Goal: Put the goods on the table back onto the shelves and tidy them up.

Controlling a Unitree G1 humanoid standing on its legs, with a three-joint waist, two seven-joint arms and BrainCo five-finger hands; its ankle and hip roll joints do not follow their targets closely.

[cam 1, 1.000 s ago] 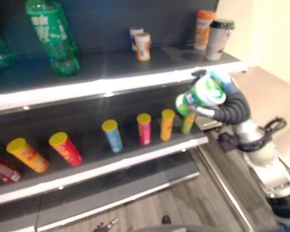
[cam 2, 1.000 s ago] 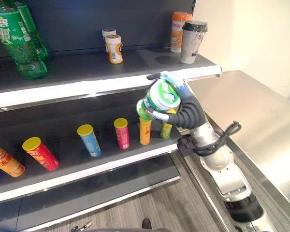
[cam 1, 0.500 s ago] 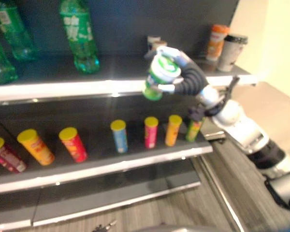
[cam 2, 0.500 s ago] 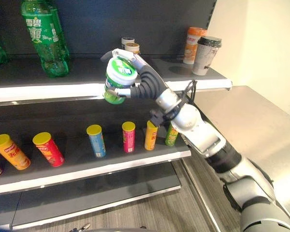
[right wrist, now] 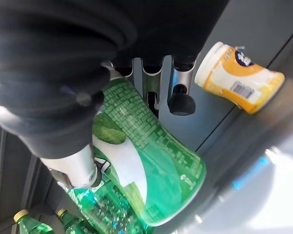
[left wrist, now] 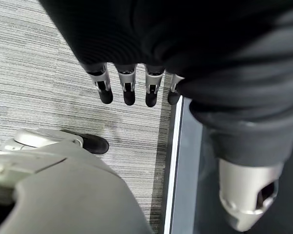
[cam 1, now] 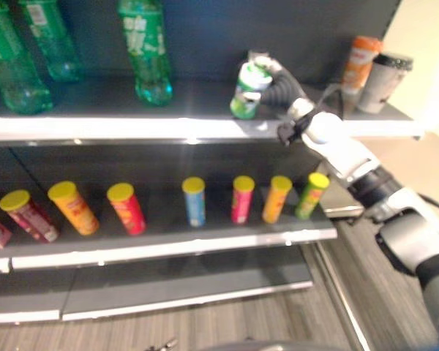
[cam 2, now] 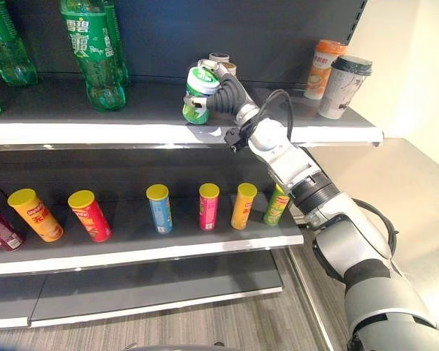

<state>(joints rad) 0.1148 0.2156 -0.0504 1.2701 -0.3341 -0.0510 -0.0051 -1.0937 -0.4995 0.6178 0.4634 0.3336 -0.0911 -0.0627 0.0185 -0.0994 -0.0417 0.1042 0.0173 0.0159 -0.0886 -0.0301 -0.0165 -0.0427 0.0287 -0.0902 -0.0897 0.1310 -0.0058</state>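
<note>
The green and white cylindrical snack can point(cam 2: 198, 94) is grasped between the curled fingers and thumb of the right hand point(cam 2: 223, 93) and held upright just over the dark upper shelf point(cam 2: 146, 131), probably so that it can be set down standing beside the small orange and white canister, while the left hand point(left wrist: 132, 85) hangs with straight fingers over the floor.

The left hand point(left wrist: 136, 73) hangs from the top of the frame, fingers point(left wrist: 128, 90) straight, over grey wood-grain floor point(left wrist: 44, 92) at left.
</note>
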